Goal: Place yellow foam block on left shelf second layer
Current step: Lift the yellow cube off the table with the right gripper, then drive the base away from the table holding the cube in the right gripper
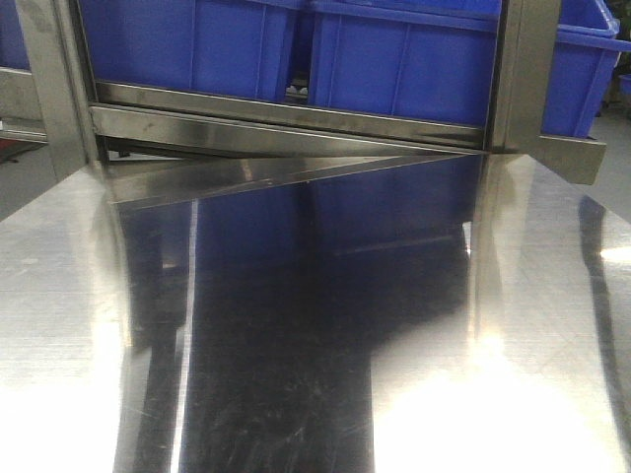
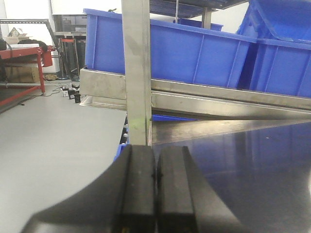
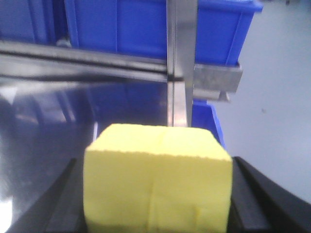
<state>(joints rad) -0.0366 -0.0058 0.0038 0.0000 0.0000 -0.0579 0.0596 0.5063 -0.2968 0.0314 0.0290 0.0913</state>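
Observation:
The yellow foam block [image 3: 156, 182] fills the lower middle of the right wrist view, held between the black fingers [image 3: 250, 199] of my right gripper [image 3: 156, 194], which is shut on it above a shiny steel shelf surface [image 3: 43, 126]. In the left wrist view my left gripper [image 2: 156, 187] is shut with its two black pads pressed together and nothing between them. It sits just in front of a steel shelf upright [image 2: 137, 73]. Neither gripper nor the block shows in the front view, which looks across the steel shelf surface [image 1: 315, 325].
Blue plastic bins [image 1: 394, 54] stand on the steel shelf level behind the surface, between steel uprights [image 1: 523, 69]. More blue bins [image 2: 194, 53] show in the left wrist view. Grey floor [image 2: 48, 141] lies left of the shelf; a red bench [image 2: 24, 53] stands far left.

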